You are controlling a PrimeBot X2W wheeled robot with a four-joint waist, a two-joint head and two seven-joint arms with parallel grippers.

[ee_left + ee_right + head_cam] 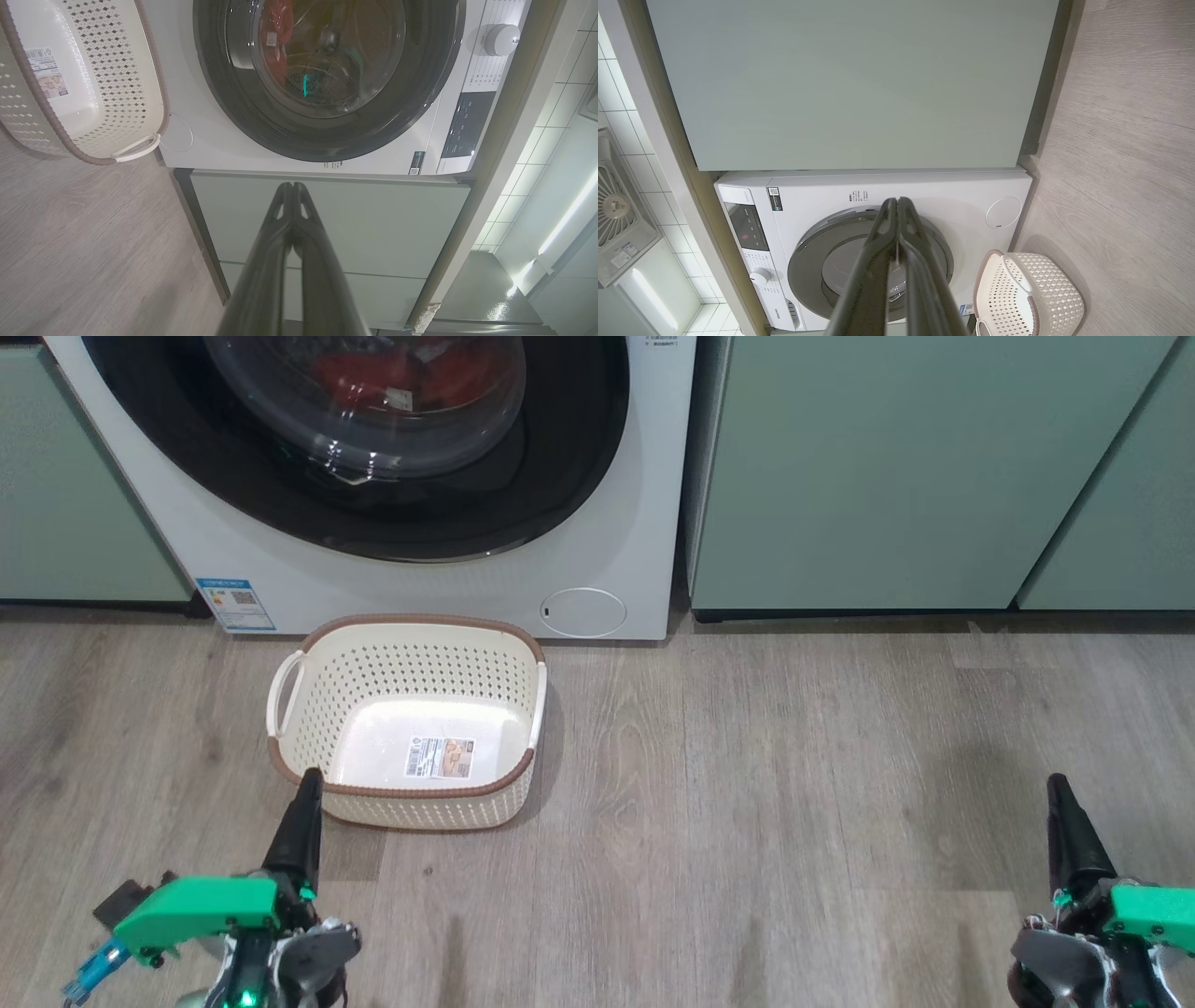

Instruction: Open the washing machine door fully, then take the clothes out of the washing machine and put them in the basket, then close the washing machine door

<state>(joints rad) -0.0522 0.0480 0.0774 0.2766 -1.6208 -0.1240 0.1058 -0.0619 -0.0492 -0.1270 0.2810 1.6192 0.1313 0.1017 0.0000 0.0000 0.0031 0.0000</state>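
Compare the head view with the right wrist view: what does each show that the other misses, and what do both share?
Head view, not right wrist view: red clothes behind the window of the shut washing machine door, the label on the bottom of the basket, the left gripper.
Right wrist view, not head view: the control dial, control panel, white wall tiles.
Both: the washing machine, that door, the basket, pale green cabinet, wood floor, right gripper with jaws shut.
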